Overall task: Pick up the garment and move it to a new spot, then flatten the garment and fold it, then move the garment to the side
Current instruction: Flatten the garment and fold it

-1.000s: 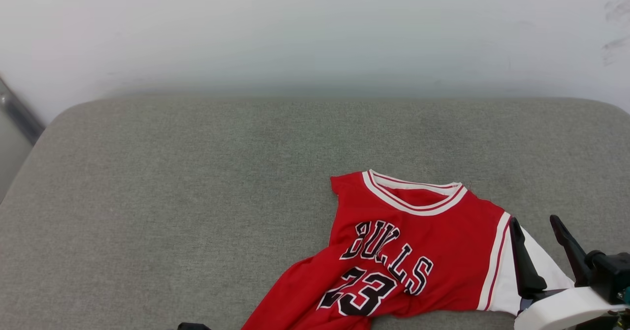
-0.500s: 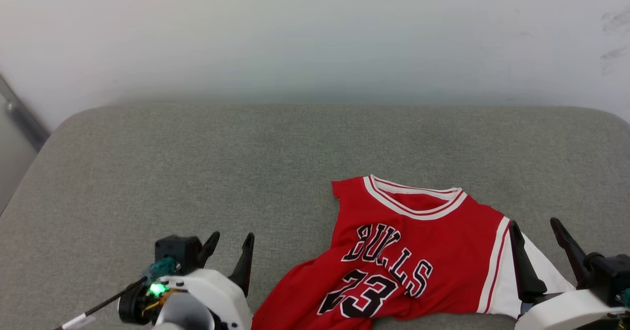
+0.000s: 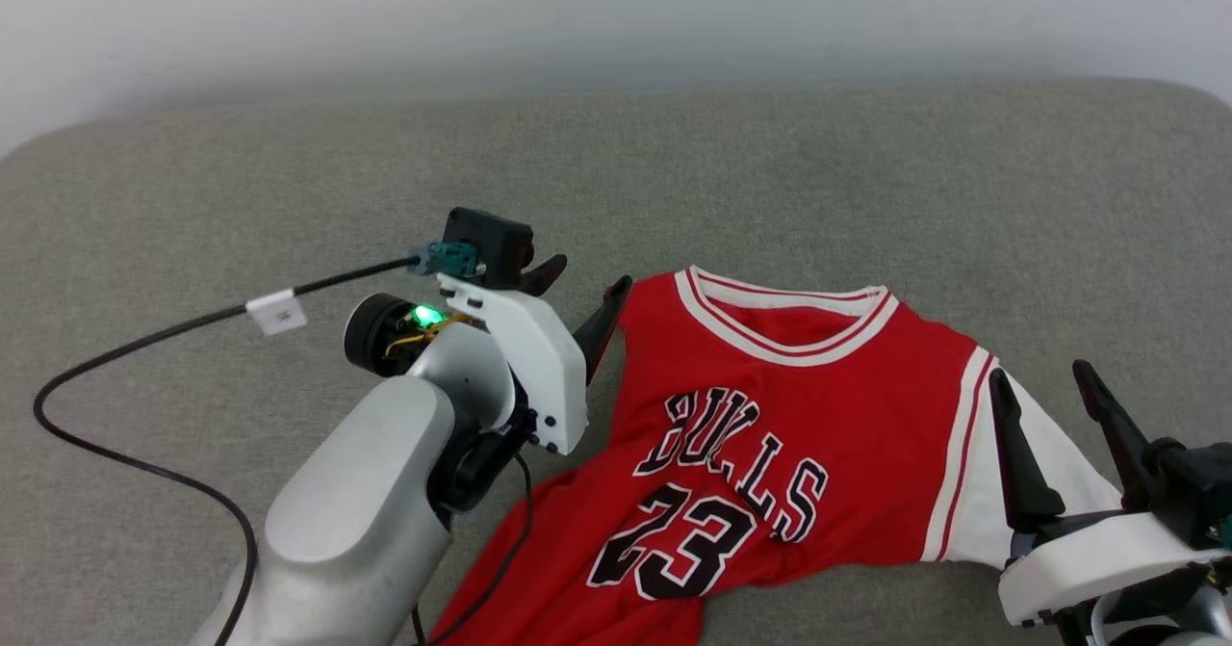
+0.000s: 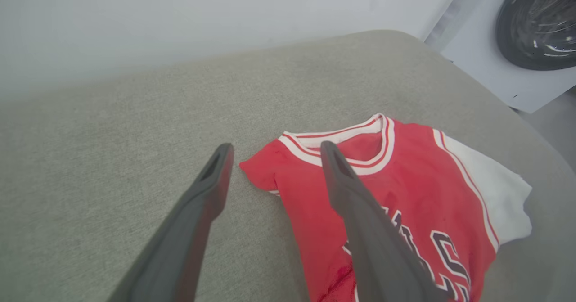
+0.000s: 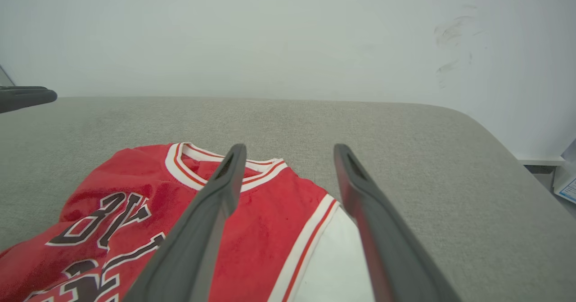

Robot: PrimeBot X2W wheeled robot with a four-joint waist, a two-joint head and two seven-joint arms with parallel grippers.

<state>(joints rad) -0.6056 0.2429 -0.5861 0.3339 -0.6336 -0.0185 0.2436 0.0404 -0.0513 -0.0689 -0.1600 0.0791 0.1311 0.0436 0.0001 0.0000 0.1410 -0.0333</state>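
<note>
The garment [image 3: 799, 415] is a red jersey with a striped collar, black-and-white lettering and the number 23. It lies face up on the grey cushion [image 3: 289, 174], with its lower left part rumpled. One white sleeve [image 3: 991, 492] spreads to the right. My left gripper [image 3: 589, 275] is open at the jersey's left shoulder [image 4: 261, 169]; one finger [image 4: 355, 203] is over the red cloth, the other [image 4: 202, 194] over bare cushion. My right gripper [image 3: 1038, 372] is open above the white sleeve [image 5: 333, 266]. Nothing is held between either pair of fingers.
A white wall [image 3: 616, 11] rises behind the cushion. A black cable [image 3: 144, 343] loops from my left wrist over the cushion's left part. A washing machine [image 4: 535, 23] stands past the cushion's right edge. Bare cushion stretches to the left and behind the jersey.
The head camera has tilted down, so the whole picture has shifted. My left arm came up from the bottom edge and reached forward to the jersey's left shoulder. The right gripper stays put.
</note>
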